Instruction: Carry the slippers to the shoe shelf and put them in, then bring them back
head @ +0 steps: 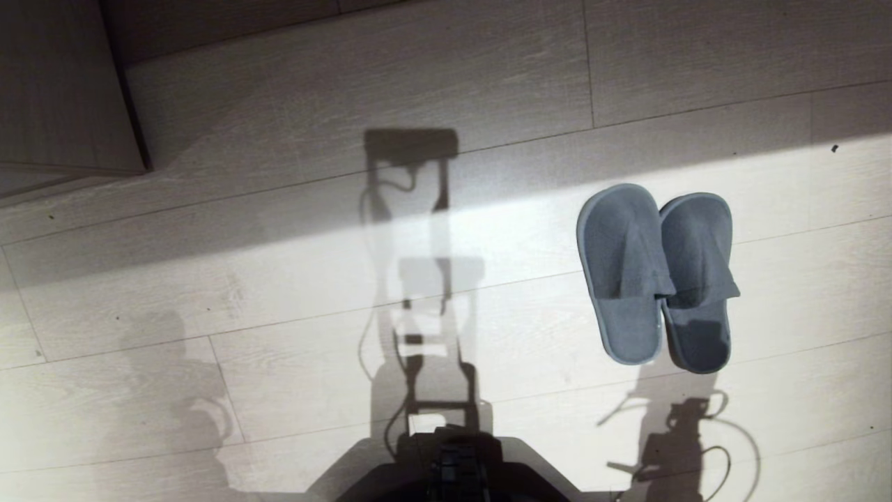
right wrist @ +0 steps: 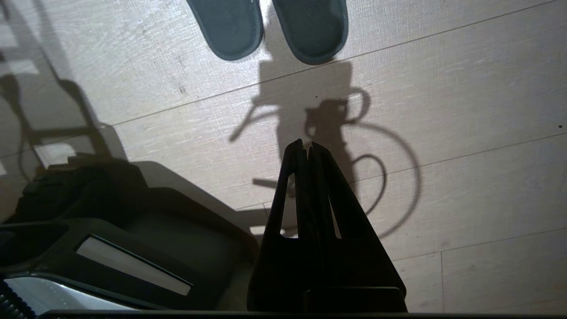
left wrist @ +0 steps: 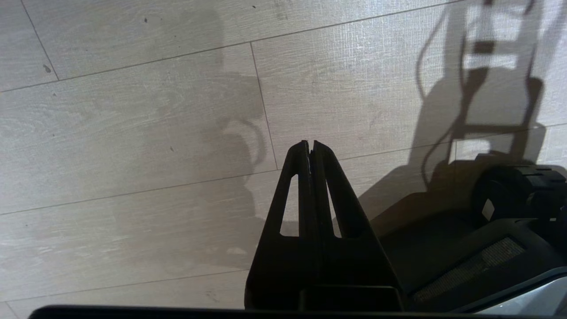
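The blue-grey slippers (head: 655, 272) lie side by side on the pale wood floor to my right front, toes pointing away from me. Their heel ends (right wrist: 266, 26) show in the right wrist view, beyond my right gripper (right wrist: 308, 148), which is shut and empty, well short of them above the floor. My left gripper (left wrist: 308, 146) is shut and empty too, parked over bare floor on the left side. Neither gripper shows in the head view. The shoe shelf is out of view.
A grey-brown wood cabinet corner (head: 63, 90) stands at the far left. My dark base (head: 453, 467) sits at the near edge, also seen as base (right wrist: 110, 235) and base (left wrist: 500, 230). Shadows of my arms and mast fall across the sunlit floor.
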